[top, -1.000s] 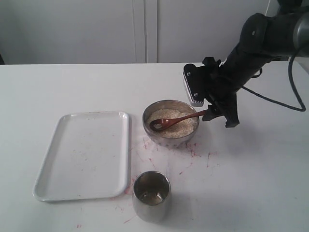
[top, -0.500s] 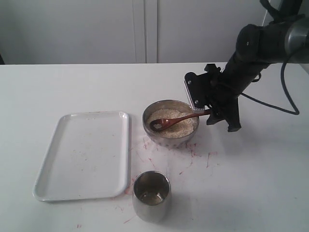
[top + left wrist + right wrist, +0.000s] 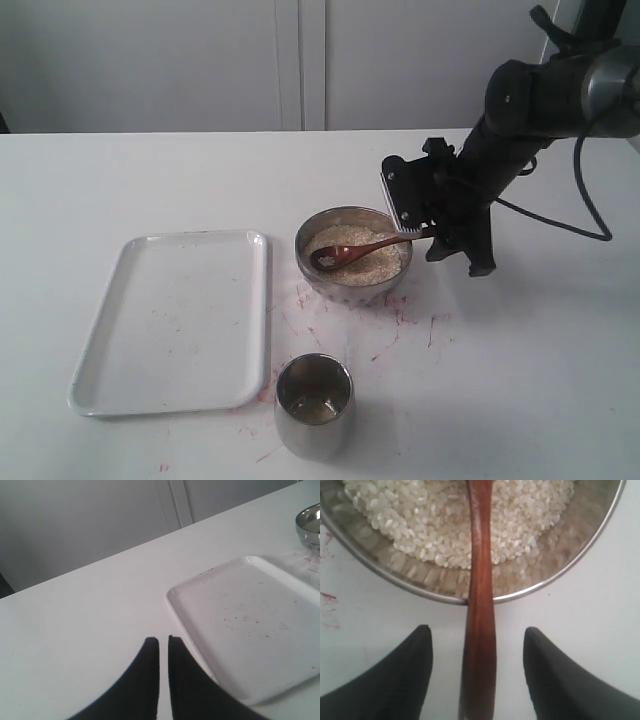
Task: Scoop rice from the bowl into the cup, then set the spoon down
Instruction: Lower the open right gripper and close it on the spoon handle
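Bowl (image 3: pixel 350 287) mid-table (image 3: pixel 520 380), just right of tray (image 3: pixel 175 320), holding rice (image 3: pixel 345 237). Spoon (image 3: pixel 360 248) lying in rice, handle out over right rim. Right gripper (image 3: pixel 425 232) at handle end, fingers spread either side, not touching wood. Cup (image 3: pixel 314 403) upright, nearer than bowl, apart from it. Left gripper (image 3: pixel 163 645) above table near tray, fingers together, nothing between.

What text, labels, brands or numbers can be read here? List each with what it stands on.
None: no readable text in any view. The bowl, cup, spoon and tray show no markings, and the red marks on the table are stains, not writing.
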You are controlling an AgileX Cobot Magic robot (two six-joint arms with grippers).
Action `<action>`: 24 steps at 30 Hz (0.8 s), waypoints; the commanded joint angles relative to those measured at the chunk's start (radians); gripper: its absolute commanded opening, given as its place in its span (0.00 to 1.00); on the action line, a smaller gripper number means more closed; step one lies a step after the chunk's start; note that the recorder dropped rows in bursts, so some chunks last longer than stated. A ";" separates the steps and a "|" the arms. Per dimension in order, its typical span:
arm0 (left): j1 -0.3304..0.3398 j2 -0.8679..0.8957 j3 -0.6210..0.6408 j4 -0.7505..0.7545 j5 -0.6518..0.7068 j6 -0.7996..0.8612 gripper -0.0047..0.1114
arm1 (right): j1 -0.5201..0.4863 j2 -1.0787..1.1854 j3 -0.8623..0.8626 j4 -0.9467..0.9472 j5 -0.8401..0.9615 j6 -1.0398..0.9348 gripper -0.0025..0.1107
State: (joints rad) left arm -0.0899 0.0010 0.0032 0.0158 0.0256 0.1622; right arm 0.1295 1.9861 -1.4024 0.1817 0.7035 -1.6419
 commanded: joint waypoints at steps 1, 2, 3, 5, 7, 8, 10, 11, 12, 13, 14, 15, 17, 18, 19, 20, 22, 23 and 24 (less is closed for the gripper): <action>-0.003 -0.001 -0.003 -0.007 -0.006 -0.001 0.16 | 0.001 0.001 -0.002 0.016 -0.008 0.004 0.48; -0.003 -0.001 -0.003 -0.007 -0.006 -0.001 0.16 | 0.001 0.001 -0.002 0.027 -0.008 0.004 0.48; -0.003 -0.001 -0.003 -0.007 -0.006 -0.001 0.16 | 0.001 0.001 -0.002 0.041 -0.011 0.004 0.48; -0.003 -0.001 -0.003 -0.007 -0.006 -0.001 0.16 | 0.003 0.001 -0.002 0.047 -0.011 0.004 0.45; -0.003 -0.001 -0.003 -0.007 -0.006 -0.001 0.16 | 0.003 0.001 -0.002 0.047 -0.011 0.004 0.41; -0.003 -0.001 -0.003 -0.007 -0.006 -0.001 0.16 | 0.003 0.001 -0.002 0.047 -0.011 0.004 0.40; -0.003 -0.001 -0.003 -0.007 -0.006 -0.001 0.16 | 0.003 0.001 -0.002 0.047 -0.013 0.004 0.38; -0.003 -0.001 -0.003 -0.007 -0.006 -0.001 0.16 | 0.003 0.001 -0.002 0.047 -0.013 0.004 0.38; -0.003 -0.001 -0.003 -0.007 -0.006 -0.001 0.16 | 0.003 0.001 -0.002 0.047 -0.013 0.004 0.38; -0.003 -0.001 -0.003 -0.007 -0.006 -0.001 0.16 | 0.003 0.001 -0.002 0.047 -0.013 0.004 0.38; -0.003 -0.001 -0.003 -0.007 -0.006 -0.001 0.16 | 0.003 0.001 -0.002 0.047 -0.013 0.004 0.38; -0.003 -0.001 -0.003 -0.007 -0.006 -0.001 0.16 | 0.003 0.001 -0.002 0.047 -0.013 0.004 0.37; -0.003 -0.001 -0.003 -0.007 -0.006 -0.001 0.16 | 0.003 0.001 -0.002 0.047 -0.013 0.004 0.35; -0.003 -0.001 -0.003 -0.007 -0.006 -0.001 0.16 | 0.003 0.001 -0.002 0.047 -0.013 0.004 0.33; -0.003 -0.001 -0.003 -0.007 -0.006 -0.001 0.16 | 0.003 0.001 -0.002 0.047 -0.013 0.004 0.32; -0.003 -0.001 -0.003 -0.007 -0.006 -0.001 0.16 | 0.003 0.001 -0.002 0.047 -0.013 0.004 0.30; -0.003 -0.001 -0.003 -0.007 -0.006 -0.001 0.16 | 0.003 0.001 -0.002 0.047 -0.013 0.004 0.28; -0.003 -0.001 -0.003 -0.007 -0.006 -0.001 0.16 | 0.003 0.001 -0.002 0.047 -0.013 0.004 0.27; -0.003 -0.001 -0.003 -0.007 -0.006 -0.001 0.16 | 0.003 0.001 -0.002 0.047 -0.011 0.004 0.26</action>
State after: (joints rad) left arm -0.0899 0.0010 0.0032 0.0158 0.0256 0.1622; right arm 0.1317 1.9901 -1.4024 0.2247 0.6944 -1.6419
